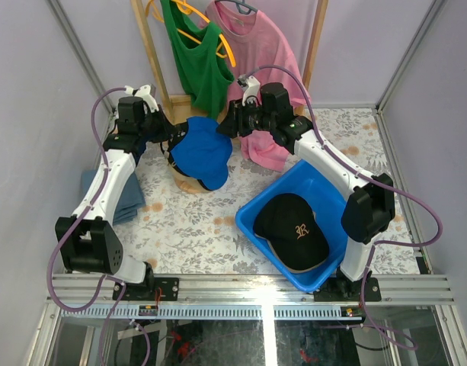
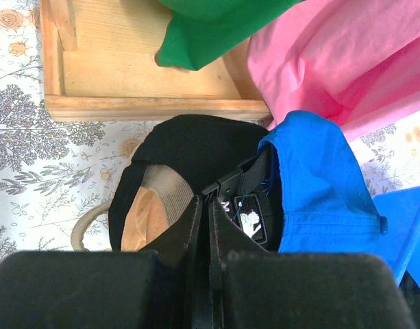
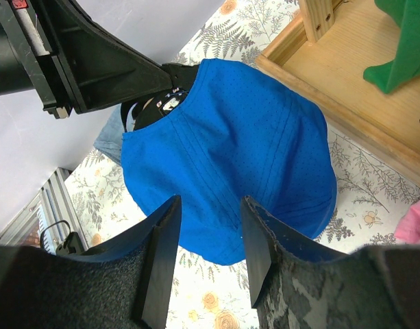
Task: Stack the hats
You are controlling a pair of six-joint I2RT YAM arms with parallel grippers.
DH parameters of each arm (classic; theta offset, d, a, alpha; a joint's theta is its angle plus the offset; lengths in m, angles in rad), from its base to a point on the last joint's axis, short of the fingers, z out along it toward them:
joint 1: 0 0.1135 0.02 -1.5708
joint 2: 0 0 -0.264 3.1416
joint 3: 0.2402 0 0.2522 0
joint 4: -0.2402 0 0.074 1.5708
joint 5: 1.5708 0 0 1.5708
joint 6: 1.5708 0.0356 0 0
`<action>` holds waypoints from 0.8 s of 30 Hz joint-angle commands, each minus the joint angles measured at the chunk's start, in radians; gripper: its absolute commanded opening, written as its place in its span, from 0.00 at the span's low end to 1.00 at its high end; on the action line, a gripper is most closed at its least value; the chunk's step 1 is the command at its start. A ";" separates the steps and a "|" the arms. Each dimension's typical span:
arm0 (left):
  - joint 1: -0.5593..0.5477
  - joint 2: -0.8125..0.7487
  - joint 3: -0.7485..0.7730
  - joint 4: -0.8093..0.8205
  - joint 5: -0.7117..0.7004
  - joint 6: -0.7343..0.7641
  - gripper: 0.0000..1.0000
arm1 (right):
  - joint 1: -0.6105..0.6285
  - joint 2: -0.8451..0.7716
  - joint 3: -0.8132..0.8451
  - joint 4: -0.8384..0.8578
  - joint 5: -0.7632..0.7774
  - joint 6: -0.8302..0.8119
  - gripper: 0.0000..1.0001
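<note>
The blue cap (image 1: 203,152) sits on top of the pile at the back of the table (image 1: 187,229), just in front of the wooden rack (image 1: 153,61). From the left wrist, a black cap (image 2: 189,147) lies under it, and beneath that shows a tan cap (image 2: 165,192). The blue cap is tipped to the right there, its rear strap and inner label exposed.

The left gripper (image 2: 204,204) has its fingers pressed together, pinched at the back strap of the blue cap. The right wrist view shows the same thing from the other side, with that gripper's tip meeting the cap's rear edge.

The right gripper (image 3: 210,201) comes in from the opposite side with its fingers (image 3: 162,260) spread apart. The blue cap's front edge lies in the gap between them, but I cannot tell whether either finger touches the fabric.

A second black hat, the R cap (image 1: 294,229), rests alone in the blue bin (image 1: 252,221) near the right arm's base, well apart from the pile, with its gold letter facing up.

A green shirt (image 1: 199,65) and a pink shirt (image 1: 256,46) hang from the rack behind both grippers. A folded grey-blue cloth (image 1: 130,198) lies by the left arm
</note>
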 commanded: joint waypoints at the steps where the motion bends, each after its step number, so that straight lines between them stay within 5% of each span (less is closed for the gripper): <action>1: -0.001 0.002 0.008 -0.003 -0.027 0.014 0.00 | 0.003 -0.014 0.046 0.029 0.004 -0.007 0.47; 24: -0.002 -0.143 -0.176 0.159 -0.338 0.005 0.03 | 0.003 0.024 0.062 0.032 -0.013 -0.001 0.47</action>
